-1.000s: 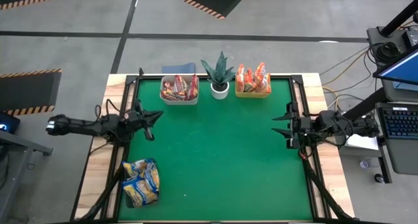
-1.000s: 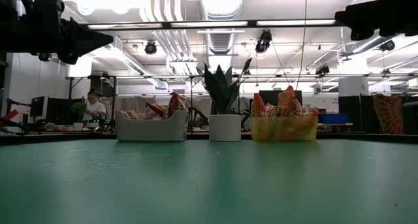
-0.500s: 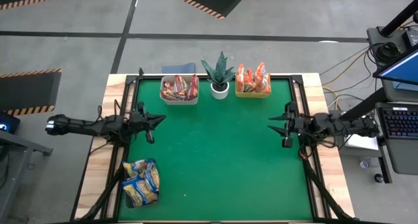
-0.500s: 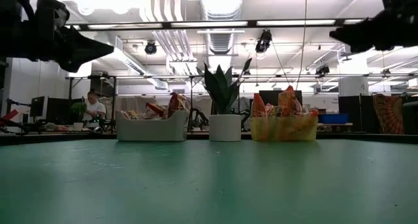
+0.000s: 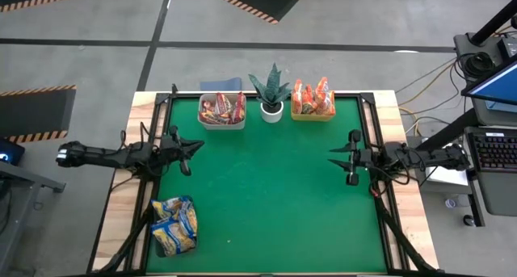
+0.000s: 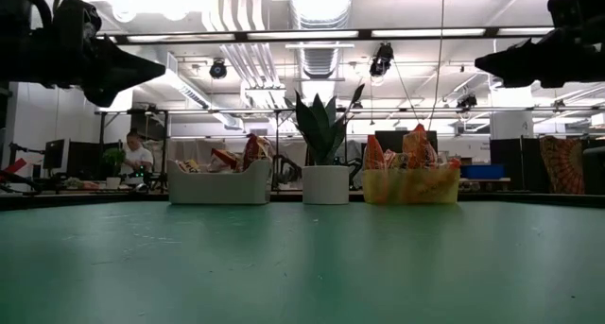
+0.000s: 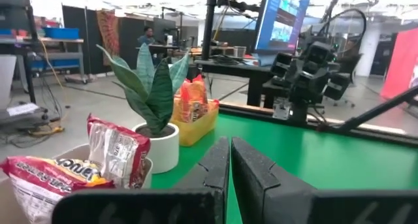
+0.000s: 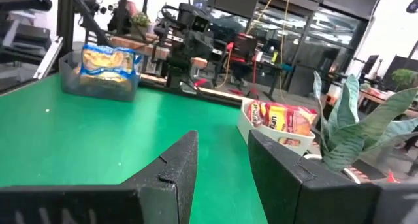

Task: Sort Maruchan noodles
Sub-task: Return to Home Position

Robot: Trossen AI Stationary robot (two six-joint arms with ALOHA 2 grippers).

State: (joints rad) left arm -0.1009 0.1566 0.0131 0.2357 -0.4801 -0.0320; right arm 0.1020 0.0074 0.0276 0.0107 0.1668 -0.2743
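At the left edge of the green mat (image 5: 266, 196), I've got the left gripper (image 5: 196, 146) hovering off the surface and pointing inward. Its fingers are pressed together; its wrist view shows only a hairline slit between them. The right gripper (image 5: 331, 158) sits opposite at the right edge, also facing inward, with its fingers spread and a clear gap between them in its wrist view. The low view has both up high, the left one (image 6: 156, 69) and the right one (image 6: 484, 64) well apart and well above the mat.

Noodles, as I read them:
- Red packs (image 5: 222, 107) stand in the white bin (image 5: 222, 125) at the far edge, just left of the plant (image 5: 271, 90).
- Orange packs (image 5: 313, 99) stand upright in the yellow bin (image 5: 313, 118), just right of the plant.
- Yellow-blue packs (image 5: 174, 224) are piled in the clear bin (image 8: 98, 87) at the near left corner. It sits on the mat, near the left arm's side.

The plant pot stands between the two far bins, close to both. I can't tell whether it touches either. A person (image 6: 138, 156) sits at a desk far back in the room.
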